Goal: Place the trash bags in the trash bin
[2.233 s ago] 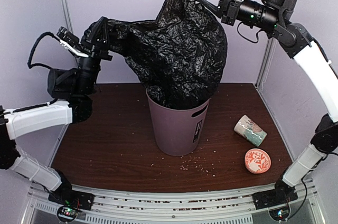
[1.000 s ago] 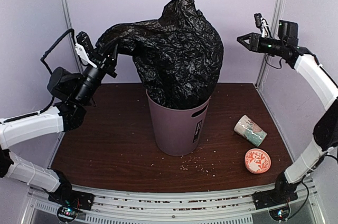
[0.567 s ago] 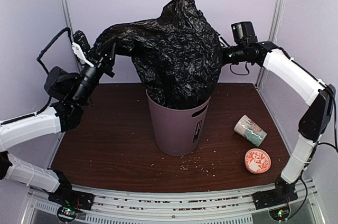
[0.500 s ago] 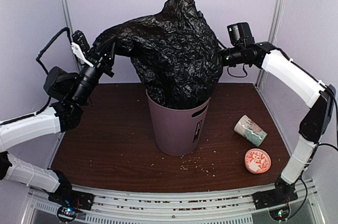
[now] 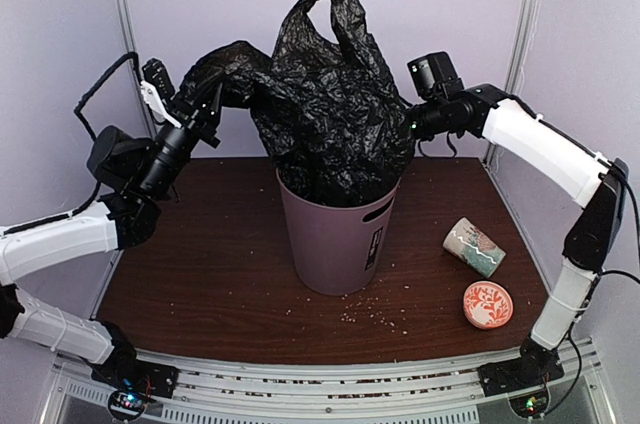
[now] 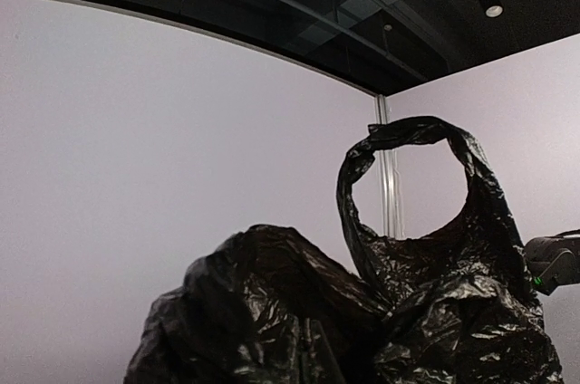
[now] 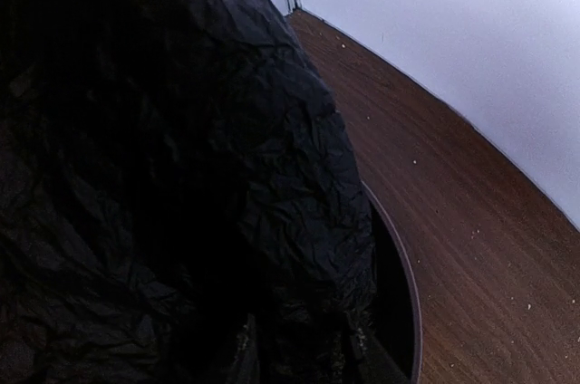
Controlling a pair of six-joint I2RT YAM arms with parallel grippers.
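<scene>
A black trash bag (image 5: pixel 335 124), thin crinkled plastic, stands bulging out of a mauve-brown round trash bin (image 5: pixel 335 244) at the middle of a dark wooden table (image 5: pixel 200 274). Its lower part is inside the bin, but most of it billows well above the rim. One handle loop (image 5: pixel 322 6) stands upright at the very top. A fold of the bag stretches out to the left, where the left gripper (image 5: pixel 203 96) has its fingers pressed together, pinching that fold above the table. The right gripper (image 5: pixel 408 131) is pushed against the bag's right side just above the bin rim. Its fingers are lost in the dark plastic, so I cannot tell whether they are spread or holding anything. Its wrist camera shows black film and the bin's rim beside it. To the right of the bin, a patterned cream mug (image 5: pixel 474 246) lies on its side, with a small orange patterned dish (image 5: pixel 488 304) nearer, and crumbs are scattered on the near part of the table. The bag looks very light, soft and slippery, puffed with trapped air, so it will likely spring back when pressed. The best holds seem to be the handle loop or a gathered fold, pinched firmly and then pushed down into the bin.
</scene>
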